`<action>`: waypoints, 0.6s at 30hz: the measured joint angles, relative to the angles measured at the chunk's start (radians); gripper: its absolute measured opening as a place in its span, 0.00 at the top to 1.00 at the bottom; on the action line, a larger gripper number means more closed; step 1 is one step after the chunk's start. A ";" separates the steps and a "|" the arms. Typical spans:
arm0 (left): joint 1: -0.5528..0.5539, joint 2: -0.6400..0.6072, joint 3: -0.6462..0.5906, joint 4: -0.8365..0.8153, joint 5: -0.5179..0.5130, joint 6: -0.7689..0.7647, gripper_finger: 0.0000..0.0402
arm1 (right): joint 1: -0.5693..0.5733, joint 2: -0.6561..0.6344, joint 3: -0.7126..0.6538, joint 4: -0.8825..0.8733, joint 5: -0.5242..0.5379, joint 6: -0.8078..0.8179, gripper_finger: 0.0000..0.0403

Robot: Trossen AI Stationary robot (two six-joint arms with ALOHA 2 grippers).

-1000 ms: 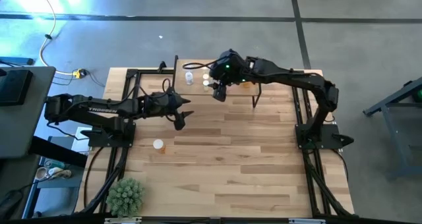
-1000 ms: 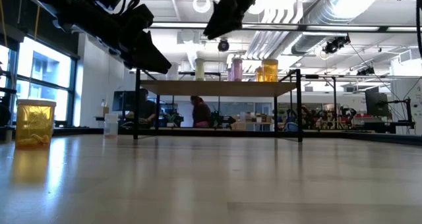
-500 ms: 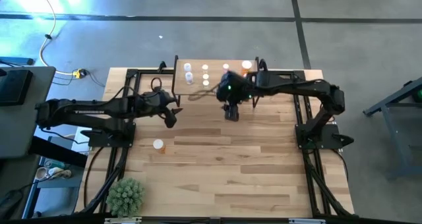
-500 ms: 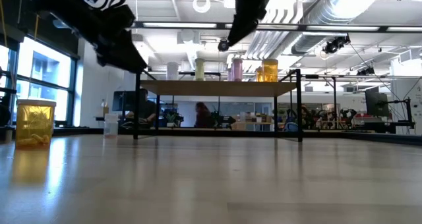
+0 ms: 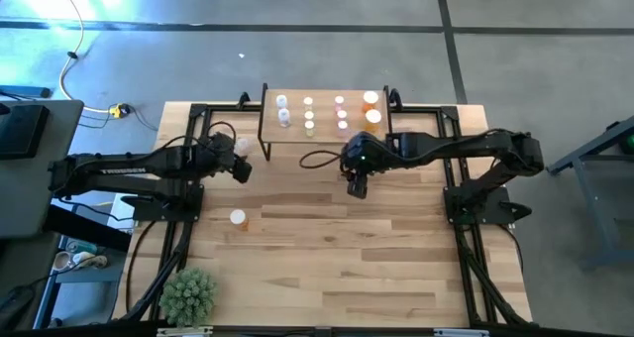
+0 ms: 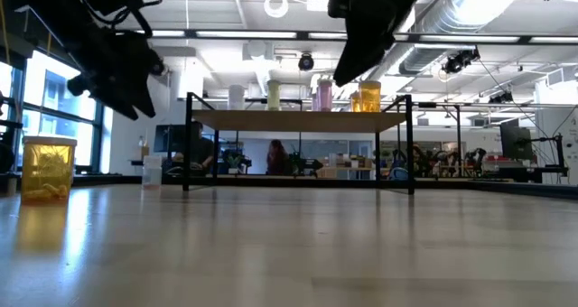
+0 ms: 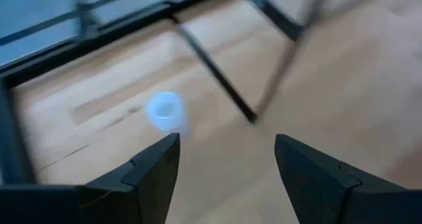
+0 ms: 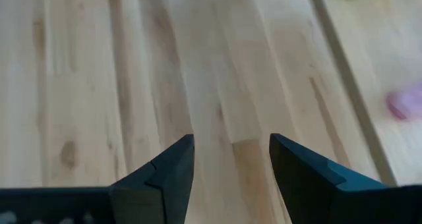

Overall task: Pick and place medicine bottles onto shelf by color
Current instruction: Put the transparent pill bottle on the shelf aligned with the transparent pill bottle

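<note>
The shelf (image 5: 297,92) stands at the table's far edge and carries several medicine bottles in colour columns: bluish-clear (image 5: 283,111), pale yellow (image 5: 309,116), pink (image 5: 341,114), orange (image 5: 371,107). A small bluish-clear bottle (image 7: 163,111) stands on the table left of the shelf, just ahead of my left gripper (image 7: 227,151). That gripper is open and holds nothing. An orange bottle (image 5: 238,218) stands on the table nearer the front. My right gripper (image 8: 231,151), open with nothing in it, hangs over bare table (image 5: 357,186) in front of the shelf.
A small green plant (image 5: 188,295) sits at the near left corner. The shelf's thin black legs (image 7: 217,72) rise close to the loose clear bottle. Black frame rails (image 5: 198,119) run along the table's left and right sides. Open wood lies in the middle and near part.
My right gripper has come off the shelf toward the table's near edge and sunk lower, uncovering the bottles on the shelf. My left gripper has drawn back toward the table's left edge, turning and tipping downward. Both have stayed open.
</note>
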 joint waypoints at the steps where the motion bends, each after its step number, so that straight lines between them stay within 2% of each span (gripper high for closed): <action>1: 0.001 0.009 0.000 -0.005 -0.028 -0.036 0.41 | 0.001 -0.010 -0.015 0.014 0.008 0.007 0.53; 4: 0.011 0.038 0.000 0.005 -0.091 -0.109 0.41 | 0.001 -0.024 -0.046 0.038 0.017 0.021 0.53; 10: 0.098 0.128 0.000 0.046 -0.101 -0.133 0.41 | 0.001 -0.024 -0.049 0.068 0.023 0.019 0.53; 18: 0.264 0.245 0.000 0.089 0.017 -0.094 0.41 | 0.001 -0.024 -0.049 0.069 0.023 0.018 0.53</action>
